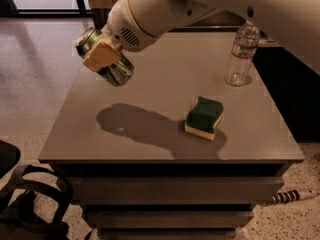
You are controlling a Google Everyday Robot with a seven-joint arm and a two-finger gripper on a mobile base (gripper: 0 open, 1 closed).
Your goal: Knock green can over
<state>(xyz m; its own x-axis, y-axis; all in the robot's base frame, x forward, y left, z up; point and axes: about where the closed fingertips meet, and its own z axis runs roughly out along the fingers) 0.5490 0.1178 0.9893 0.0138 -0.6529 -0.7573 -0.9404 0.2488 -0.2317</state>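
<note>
The green can is a shiny green drink can with a silver top. It hangs tilted in the air over the left part of the grey table, its top toward the upper left. My gripper is shut on the green can, with a tan finger pad across its side. The white arm reaches in from the upper right. The can's shadow lies on the tabletop below.
A green-and-yellow sponge lies on the table right of the middle. A clear plastic water bottle stands at the back right. A black object sits on the floor at the lower left.
</note>
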